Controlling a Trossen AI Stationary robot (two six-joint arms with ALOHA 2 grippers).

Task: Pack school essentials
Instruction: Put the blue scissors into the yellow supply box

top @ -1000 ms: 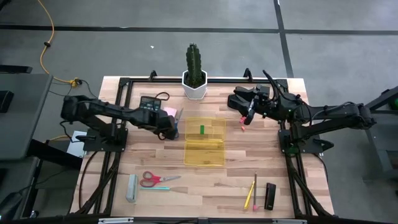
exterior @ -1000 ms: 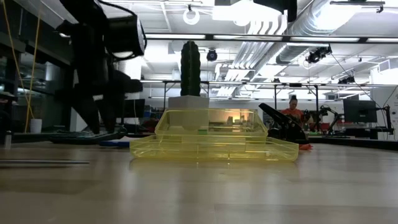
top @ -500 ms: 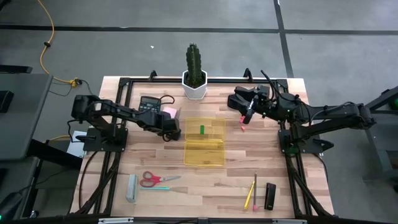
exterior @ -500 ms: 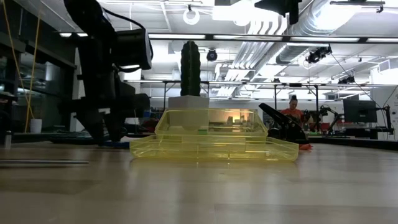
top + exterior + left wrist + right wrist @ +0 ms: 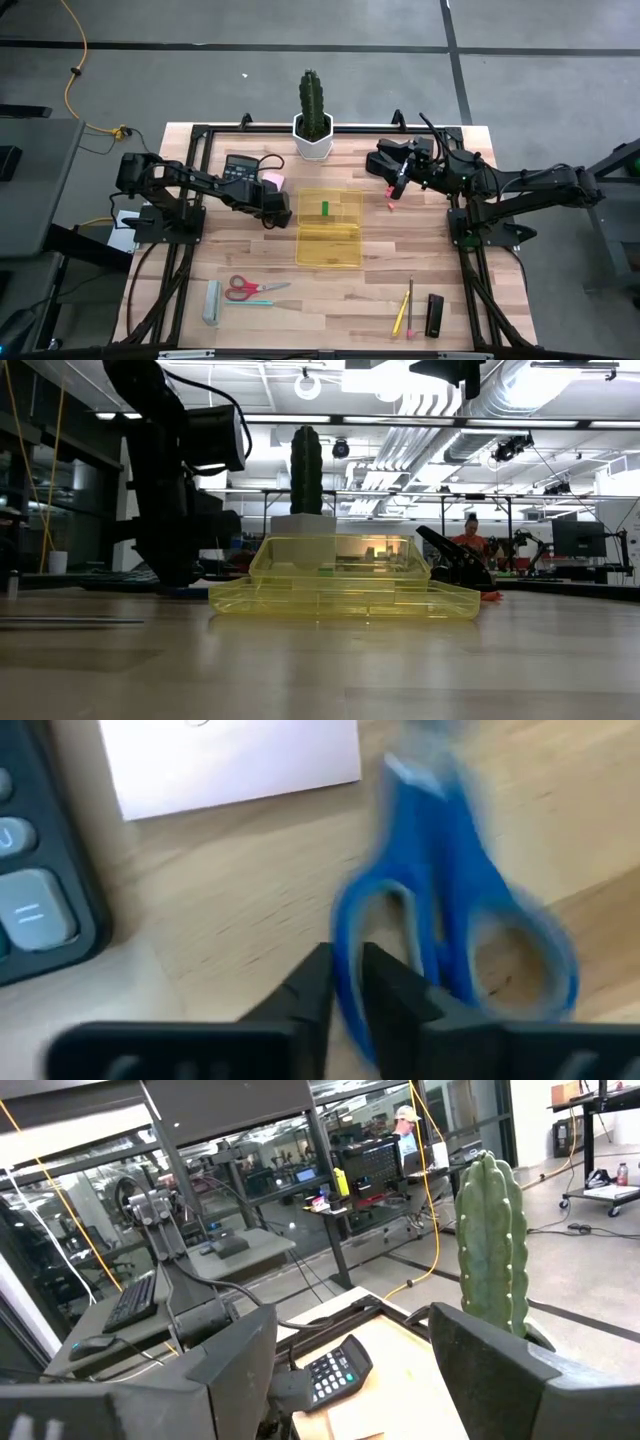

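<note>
The blue-handled scissors point(image 5: 455, 950) lie on the wood beside the pink sticky-note pad point(image 5: 272, 180) and the black calculator point(image 5: 240, 166); in the high view my left gripper hides them. My left gripper point(image 5: 274, 210) stands over them, shut on the blue handle, and also shows in the low view point(image 5: 180, 575). My right gripper point(image 5: 396, 186) hangs open and empty at the far right, above a small red piece point(image 5: 388, 203). The open yellow clear case point(image 5: 330, 240) lies mid-table with a green piece point(image 5: 324, 208) inside. My left gripper point(image 5: 347, 985) pinches the rim of one finger loop of the blue handle point(image 5: 345, 935) between its two fingers. The fingers come from above, pointing down. The scissors appear to lie flat on the table.
A potted cactus point(image 5: 313, 125) stands at the far edge behind the case. Near the front left lie red-handled scissors point(image 5: 250, 288), a light-blue pen point(image 5: 258, 301) and a grey block point(image 5: 212, 302). Near the front right lie two pencils point(image 5: 404, 312) and a small black object point(image 5: 434, 315).
My left gripper has come down onto the table beside the case and has shut its spread fingers on the blue scissors' handle. My right gripper has kept still.
</note>
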